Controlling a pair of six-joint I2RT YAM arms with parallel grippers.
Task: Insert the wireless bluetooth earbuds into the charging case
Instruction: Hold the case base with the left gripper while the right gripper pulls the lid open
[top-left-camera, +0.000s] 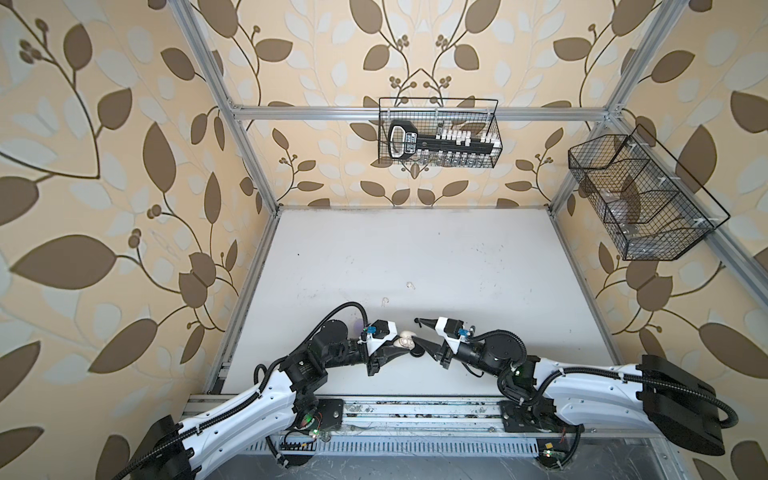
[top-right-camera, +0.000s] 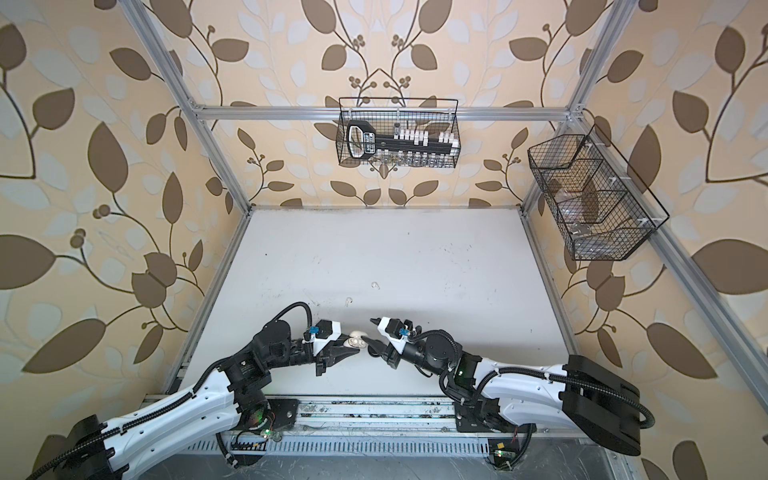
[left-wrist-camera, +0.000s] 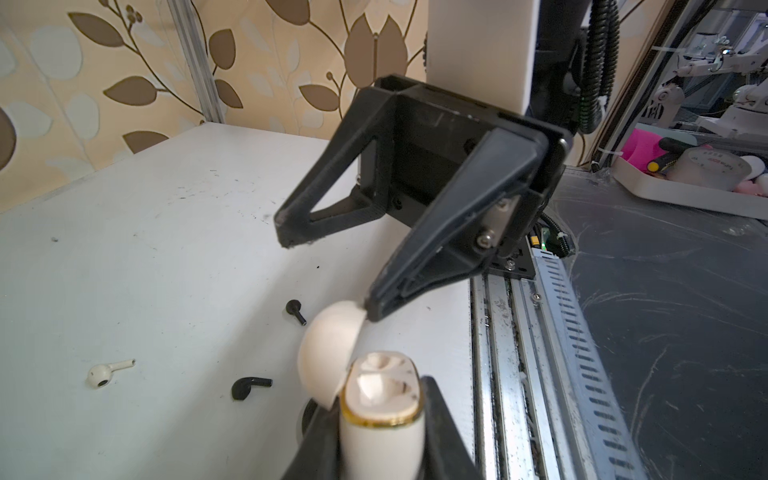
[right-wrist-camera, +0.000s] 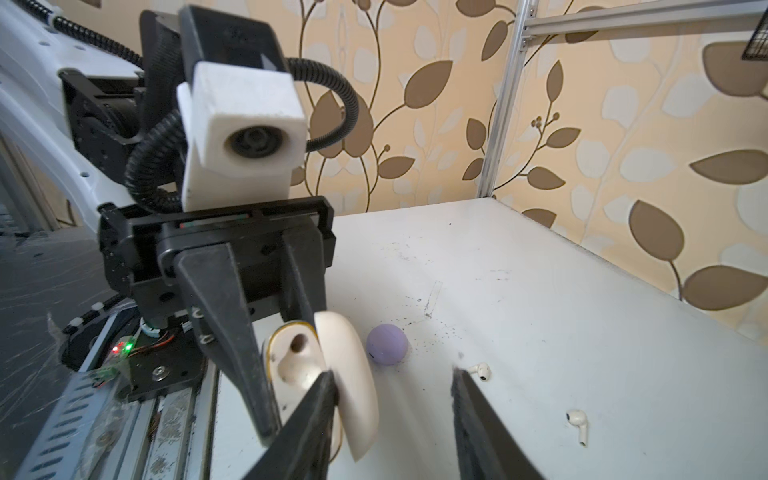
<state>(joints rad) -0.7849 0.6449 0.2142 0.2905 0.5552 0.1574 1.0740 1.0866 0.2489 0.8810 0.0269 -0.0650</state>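
Clenched on the cream oval plastic charging case (left-wrist-camera: 382, 415), our left gripper (left-wrist-camera: 380, 440) holds it with the opening upward, over the white worktop (left-wrist-camera: 145, 249) near the middle of its front edge. Our right gripper (left-wrist-camera: 330, 276) is spread and grasps nothing. One of its fingertips (left-wrist-camera: 375, 308) touches the rim of the case's domed hinged lid (left-wrist-camera: 328, 353), which stands open.

Both wells under the gold rim are empty, so we judge the task barely begun: the opening is done and every insertion is left. The tiny white stemmed plastic earbuds (right-wrist-camera: 480, 371) lie loose toward the worktop's middle, and the black stemmed earbuds (left-wrist-camera: 251, 386) lie close to the held case. A small round lavender case (right-wrist-camera: 387, 344) sits just beyond it (shut, as far as we can tell). We see no lavender earbuds.
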